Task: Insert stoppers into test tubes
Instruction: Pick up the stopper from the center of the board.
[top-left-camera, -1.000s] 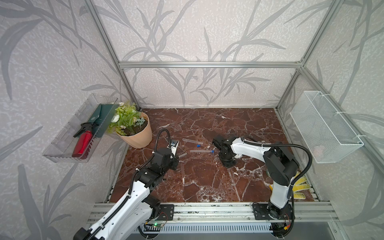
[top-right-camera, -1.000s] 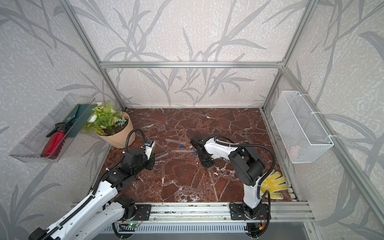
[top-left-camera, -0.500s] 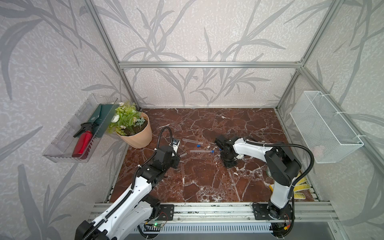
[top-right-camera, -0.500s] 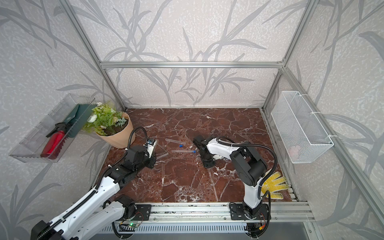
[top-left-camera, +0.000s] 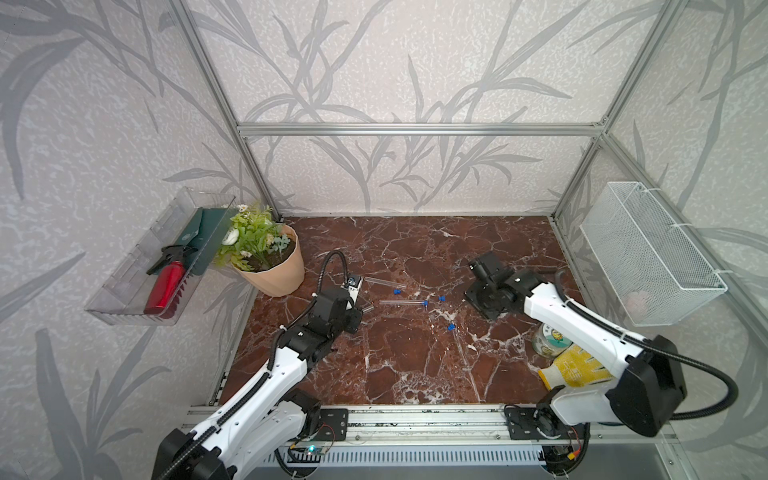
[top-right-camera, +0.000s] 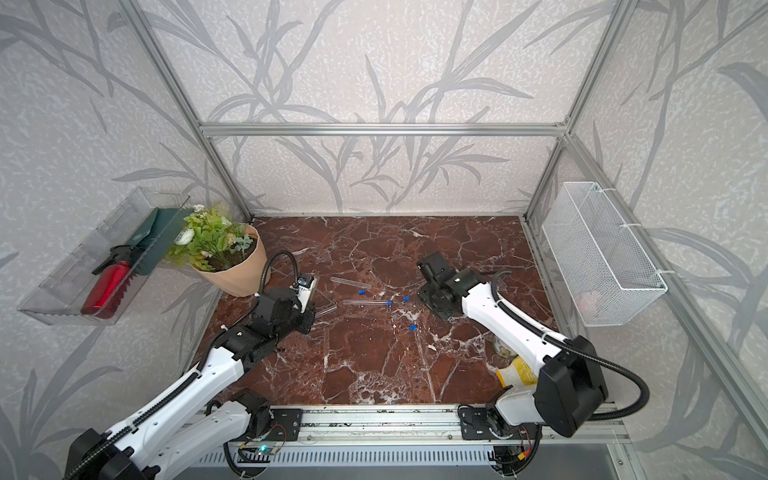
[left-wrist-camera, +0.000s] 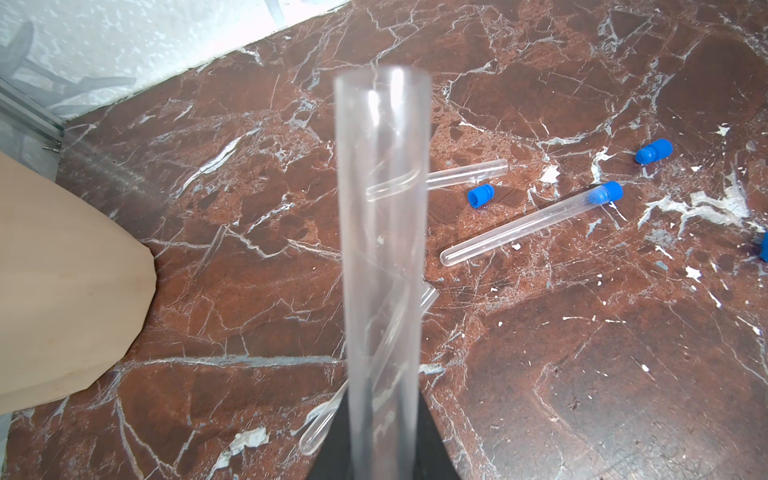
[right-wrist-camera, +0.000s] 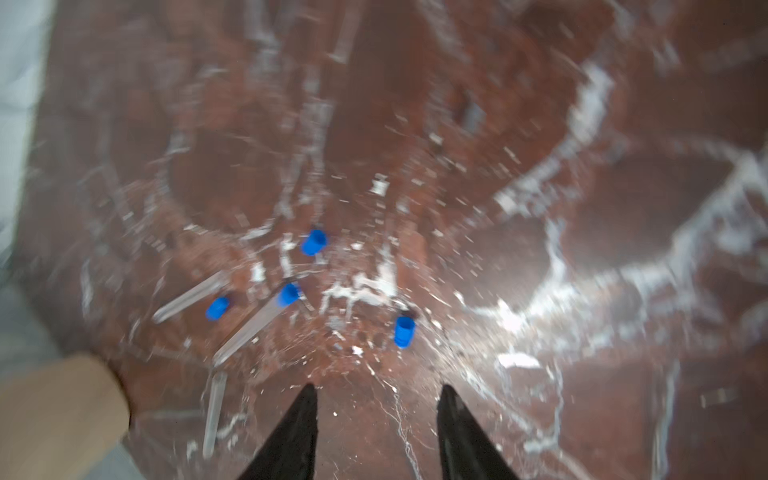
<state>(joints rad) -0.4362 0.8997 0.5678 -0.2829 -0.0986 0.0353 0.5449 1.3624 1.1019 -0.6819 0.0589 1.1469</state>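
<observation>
The brown marble table lies as before, but the right arm has drawn back toward its own side. One second ago its gripper stood just at the plugged end of the stoppered tube. Now it is well apart from it, and this tube has not moved. The left arm has stayed nearly in the same place, beside the flower pot.

Both top views give the whole scene, also the wire basket on the side wall, but they do not let one read the jaws. The wrist views do. In the left wrist view the left gripper is closed on the held tube, which points away from the camera, above the table, its far end open. Below it a second tube lies on the marble, partly hidden. The right wrist view is blurred, yet the right gripper shows two black fingers clearly apart, with nothing between them.

Further out lies the bare tube, its mouth near a loose stopper. The blue stopper sits in the mouth of the stoppered tube. A second loose stopper lies just beyond that plugged end, and a third loose stopper lies nearer to the front edge of the table.
</observation>
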